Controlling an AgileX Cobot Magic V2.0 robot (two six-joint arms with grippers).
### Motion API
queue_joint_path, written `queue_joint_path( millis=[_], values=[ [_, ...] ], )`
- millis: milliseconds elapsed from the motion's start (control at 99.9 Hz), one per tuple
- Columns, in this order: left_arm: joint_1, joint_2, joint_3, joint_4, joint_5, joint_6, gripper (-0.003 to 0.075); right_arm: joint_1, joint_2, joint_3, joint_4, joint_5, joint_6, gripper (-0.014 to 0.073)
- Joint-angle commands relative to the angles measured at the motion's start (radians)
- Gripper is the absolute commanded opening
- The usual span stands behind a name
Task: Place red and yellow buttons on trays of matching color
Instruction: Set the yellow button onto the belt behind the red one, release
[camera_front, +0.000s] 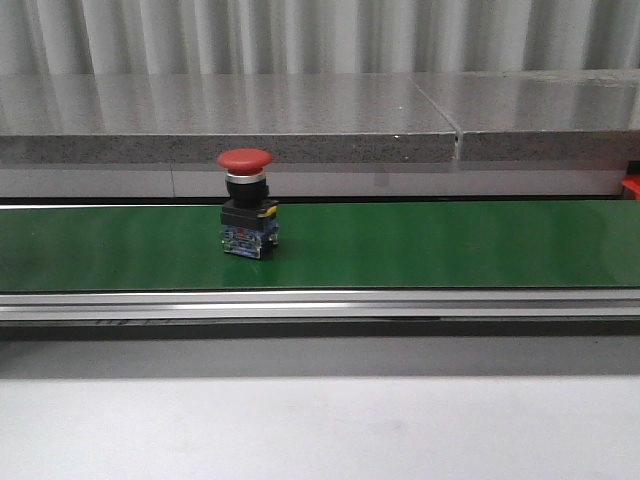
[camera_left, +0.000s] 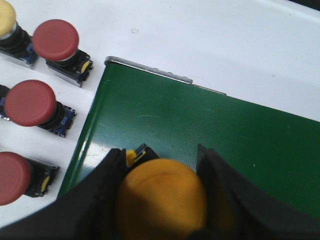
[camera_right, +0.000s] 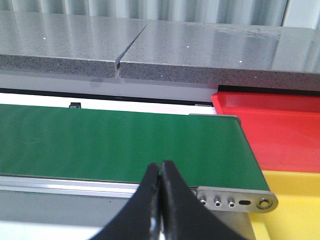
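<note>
1. On the green conveyor belt (camera_front: 420, 245), left of its middle in the front view, a red button (camera_front: 246, 204) stands upright on its black and blue switch block, closer to the near metal rail than to the belt's far edge.
2. Neither arm shows in the front view.
3. At the belt's left end, seen from the left wrist camera, the left gripper (camera_left: 161, 200) pinches a yellow button (camera_left: 162, 202) between its black fingers (camera_left: 100, 200), one on each side of the cap. Whether the button touches the belt I cannot tell.
4. Beside that end of the belt, on the white tabletop (camera_left: 210, 45), spare buttons stand in rows: three red spare buttons (camera_left: 30, 102) and, at the far corner of the group, a pale yellow spare button (camera_left: 7, 20), partly cut off by the frame.
5. At the belt's right end, the right gripper (camera_right: 160, 200) hovers near the rail with its fingers pressed together, holding nothing.
6. Just past that end sit the red tray (camera_right: 280, 130) and, nearer the robot, the yellow tray (camera_right: 292, 200), side by side and touching. The visible parts of both hold nothing.
</note>
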Motion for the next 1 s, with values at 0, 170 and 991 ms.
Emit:
queue_joint_path(
  millis=[0,170,991],
  values=[
    [-0.008,-0.005,-0.036,-0.015,-0.055,0.001,-0.0021,-0.005,-0.011,-0.014,-0.003,-0.076,-0.001,-0.0068],
    [-0.008,0.030,-0.036,-0.015,-0.045,0.001,-0.0020,-0.005,-0.011,-0.014,-0.003,-0.076,-0.001,-0.0068],
    [-0.031,-0.055,-0.140,-0.015,0.029,0.120,0.0618,-0.005,-0.011,-0.014,-0.003,-0.076,-0.001,-0.0068]
  ],
)
